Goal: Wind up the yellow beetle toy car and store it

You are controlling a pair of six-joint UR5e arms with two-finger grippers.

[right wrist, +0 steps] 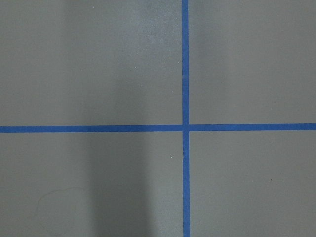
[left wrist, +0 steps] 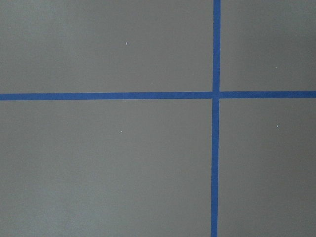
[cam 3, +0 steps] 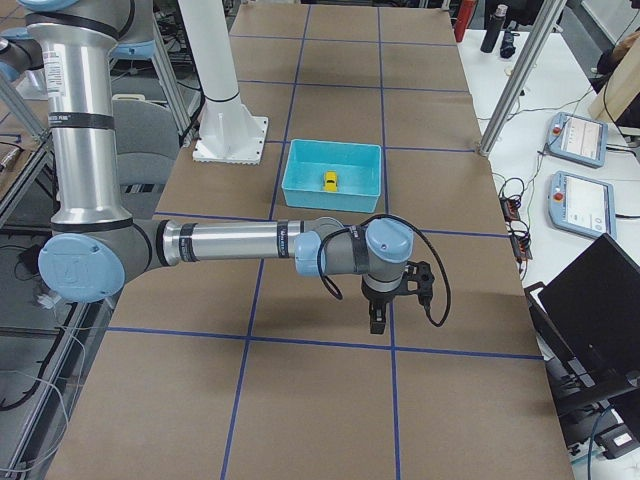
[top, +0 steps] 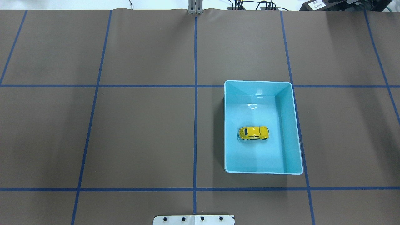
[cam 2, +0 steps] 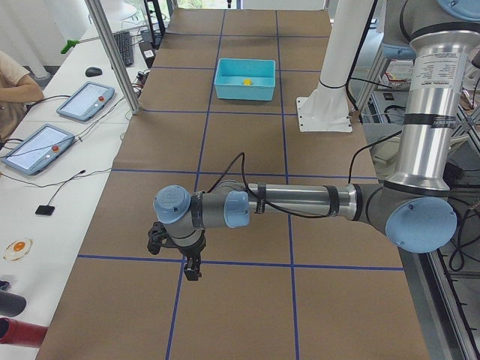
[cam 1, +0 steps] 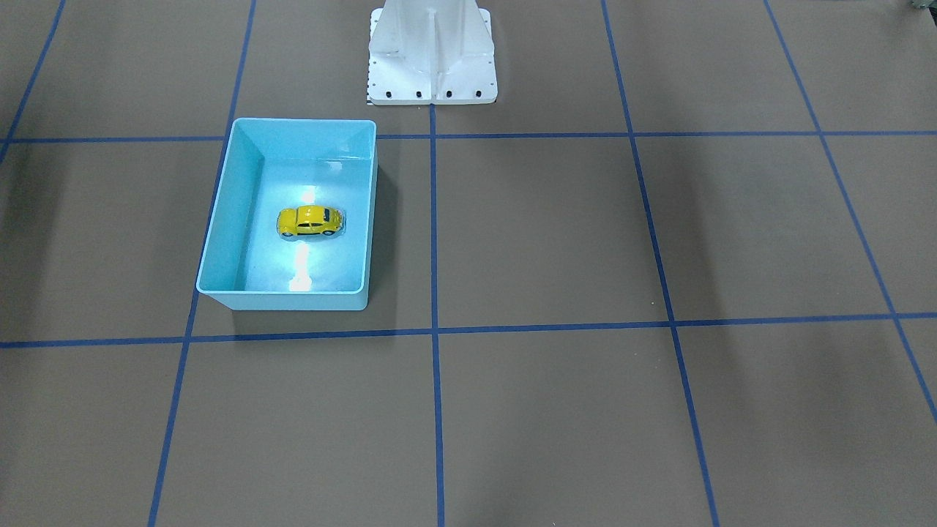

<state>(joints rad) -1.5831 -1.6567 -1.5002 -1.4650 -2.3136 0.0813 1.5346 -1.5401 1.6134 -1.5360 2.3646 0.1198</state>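
Below my left hand (cam 2: pixel 192 271), the brown table (cam 2: pixel 247 150) shows a blue tape grid (left wrist: pixel 216 95). Off the table beside that hand, two teach pendants (cam 2: pixel 41 148) lie on a white bench (cam 2: pixel 45 217), a mouse (cam 2: pixel 93 72) farther off.

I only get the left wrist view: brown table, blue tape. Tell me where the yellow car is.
Observer: The yellow beetle toy car sits inside the light-blue bin, mid-floor.
Operator: Give me the left gripper's position.
Observer: The left gripper hangs above the table at its left end, far from the bin.
Operator: Now the right.
Observer: The right gripper hangs above the opposite end, also away from the bin.
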